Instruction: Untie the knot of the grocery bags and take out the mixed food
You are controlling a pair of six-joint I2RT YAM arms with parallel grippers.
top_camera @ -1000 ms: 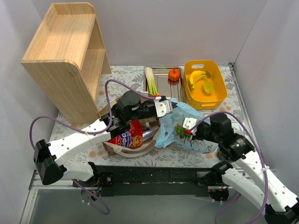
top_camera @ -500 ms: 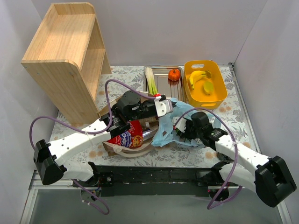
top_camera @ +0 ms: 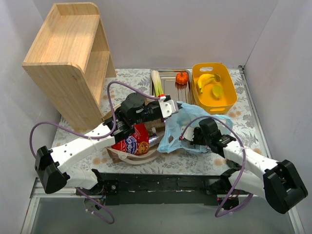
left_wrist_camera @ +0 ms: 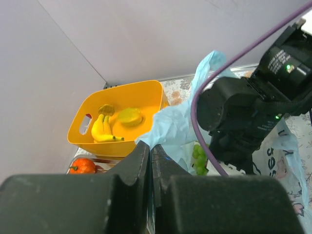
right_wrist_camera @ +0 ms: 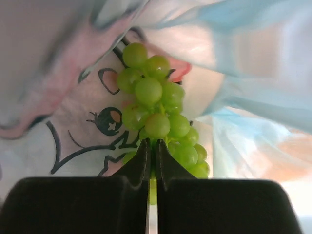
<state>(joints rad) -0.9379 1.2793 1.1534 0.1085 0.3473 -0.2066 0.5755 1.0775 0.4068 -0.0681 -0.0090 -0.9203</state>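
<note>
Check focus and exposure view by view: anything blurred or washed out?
Top external: evenly lit, sharp throughout. Left wrist: yellow tub crisp, left gripper's fingers dark and soft up close. Right wrist: grapes fairly sharp, light-blue bag smeared and pale at upper right, right gripper's fingers a black blur.

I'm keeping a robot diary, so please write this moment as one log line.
left gripper: shut on blue bag edge | right gripper: shut on green grapes, inside that bag
</note>
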